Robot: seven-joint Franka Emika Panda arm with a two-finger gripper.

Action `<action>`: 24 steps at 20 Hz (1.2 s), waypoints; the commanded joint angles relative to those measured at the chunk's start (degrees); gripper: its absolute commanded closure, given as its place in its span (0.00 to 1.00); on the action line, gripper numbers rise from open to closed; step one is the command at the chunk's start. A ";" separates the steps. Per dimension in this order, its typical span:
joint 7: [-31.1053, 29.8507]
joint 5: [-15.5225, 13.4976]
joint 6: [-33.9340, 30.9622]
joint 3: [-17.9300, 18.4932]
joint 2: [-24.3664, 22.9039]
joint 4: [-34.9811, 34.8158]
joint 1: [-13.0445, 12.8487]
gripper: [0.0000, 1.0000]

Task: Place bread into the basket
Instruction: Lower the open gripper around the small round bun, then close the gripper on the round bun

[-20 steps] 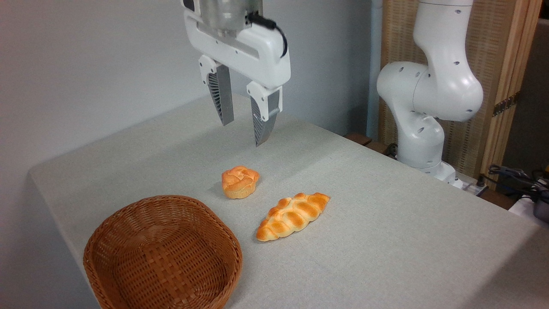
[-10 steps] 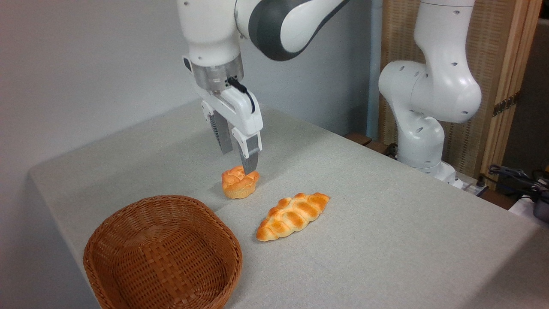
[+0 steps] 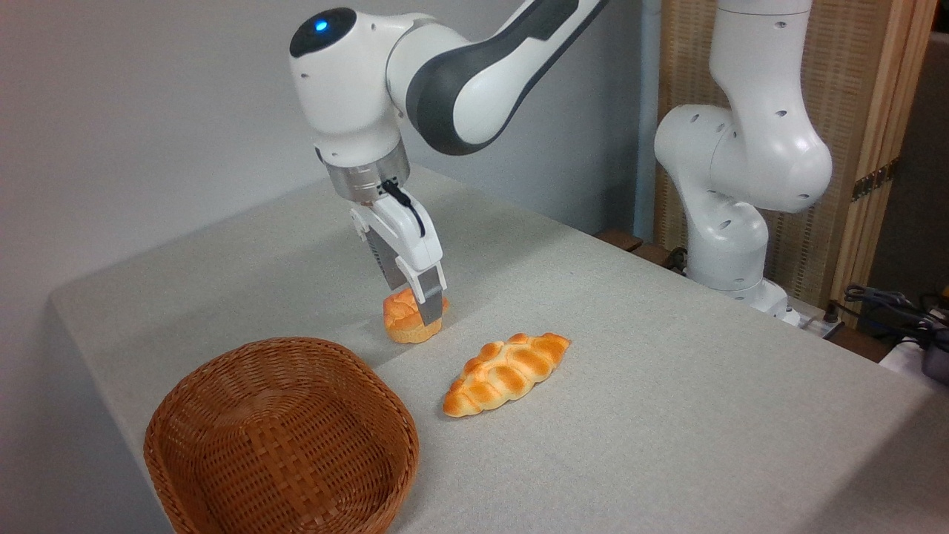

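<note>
One basket (image 3: 282, 437) sits nearest on the counter (image 3: 667, 415), then one braided loaf (image 3: 506, 373). Behind, one bun (image 3: 404, 317) rests on the counter with the two fingers (image 3: 428, 308) straddling it; whether they pinch it I cannot tell.

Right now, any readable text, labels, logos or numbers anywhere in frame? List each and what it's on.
None readable.
Robot arm: no visible logo or number, only a blue light on the joint cap.
Gripper, round bun, braided loaf, wicker basket, table: no markings.
</note>
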 commanded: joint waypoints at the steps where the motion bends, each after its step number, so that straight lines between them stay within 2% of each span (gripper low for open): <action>1: 1.16 -2.31 1.31 -0.13 1.02 -0.64 0.18 0.00; 3: 1.16 -2.49 1.31 -0.22 1.55 -0.64 0.18 0.00; 4: 1.16 -2.49 1.31 -0.22 1.64 -0.64 0.18 0.03; 8: 1.16 -2.49 1.40 -0.22 2.08 -0.64 0.18 0.49; 9: 1.16 -2.58 1.40 -0.22 2.08 -0.64 0.18 0.57; 11: 1.16 -2.58 1.31 -0.22 2.17 -0.64 0.18 0.66; 21: 0.81 -2.49 -0.09 -0.22 1.82 0.06 0.09 0.69; 24: 0.64 -2.06 -8.50 0.13 1.81 5.49 0.18 0.68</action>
